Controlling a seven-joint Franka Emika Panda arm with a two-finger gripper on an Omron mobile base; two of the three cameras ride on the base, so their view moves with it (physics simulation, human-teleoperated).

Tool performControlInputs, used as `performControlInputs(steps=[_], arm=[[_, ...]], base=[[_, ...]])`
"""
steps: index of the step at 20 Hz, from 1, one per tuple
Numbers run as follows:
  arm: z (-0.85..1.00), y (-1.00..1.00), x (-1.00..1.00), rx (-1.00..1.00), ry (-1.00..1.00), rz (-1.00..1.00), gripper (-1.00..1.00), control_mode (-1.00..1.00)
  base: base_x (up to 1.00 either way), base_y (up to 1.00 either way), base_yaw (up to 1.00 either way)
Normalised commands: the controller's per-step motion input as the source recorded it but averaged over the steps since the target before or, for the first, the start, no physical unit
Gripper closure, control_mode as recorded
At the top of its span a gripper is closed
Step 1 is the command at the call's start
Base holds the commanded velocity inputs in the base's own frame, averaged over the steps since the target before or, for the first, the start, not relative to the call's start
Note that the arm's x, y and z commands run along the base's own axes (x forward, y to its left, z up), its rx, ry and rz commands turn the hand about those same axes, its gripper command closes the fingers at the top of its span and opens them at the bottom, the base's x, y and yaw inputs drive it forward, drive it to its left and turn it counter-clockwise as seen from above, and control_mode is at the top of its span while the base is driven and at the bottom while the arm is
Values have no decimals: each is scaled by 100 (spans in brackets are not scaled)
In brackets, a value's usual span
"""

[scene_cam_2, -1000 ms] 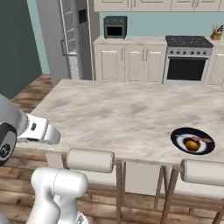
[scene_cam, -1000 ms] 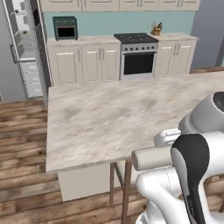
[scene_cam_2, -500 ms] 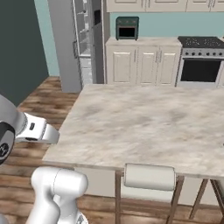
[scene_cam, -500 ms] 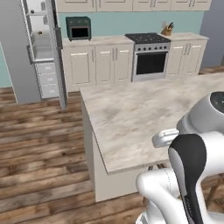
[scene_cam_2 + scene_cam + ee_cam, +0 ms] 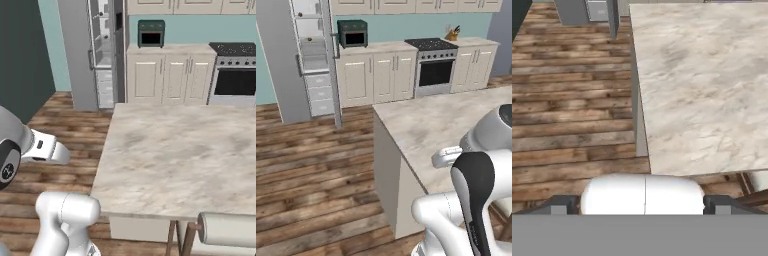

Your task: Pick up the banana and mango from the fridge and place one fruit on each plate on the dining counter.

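While the base faces the kitchen, the fridge (image 5: 311,60) stands open at about eleven o'clock across the wood floor (image 5: 311,165), well apart from the robot, with the dining counter (image 5: 185,155) near at one o'clock. Two small things, likely the mango and banana, can be made out on its shelves. The arm (image 5: 476,190) sits folded high over the base. The gripper is open and holds nothing.

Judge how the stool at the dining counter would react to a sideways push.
The stool probably tips or skids easily: it has thin slanted legs under a bulky roll back. Its padded-looking back likely yields a little on contact. It seems fairly light.
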Motion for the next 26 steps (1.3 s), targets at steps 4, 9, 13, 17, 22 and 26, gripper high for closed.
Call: performControlInputs(steps=[4,9,13,17,22,26], arm=[[0,0,0,0,0,0,-100,100],[0,0,0,0,0,0,-100,100],[0,0,0,0,0,0,-100,100],[0,0,0,0,0,0,-100,100],[0,0,0,0,0,0,-100,100],[0,0,0,0,0,0,-100,100]], base=[[-46,100,12],[88,100,0],[100,99,-17],[100,99,-26],[100,67,-16],[100,20,-3]])
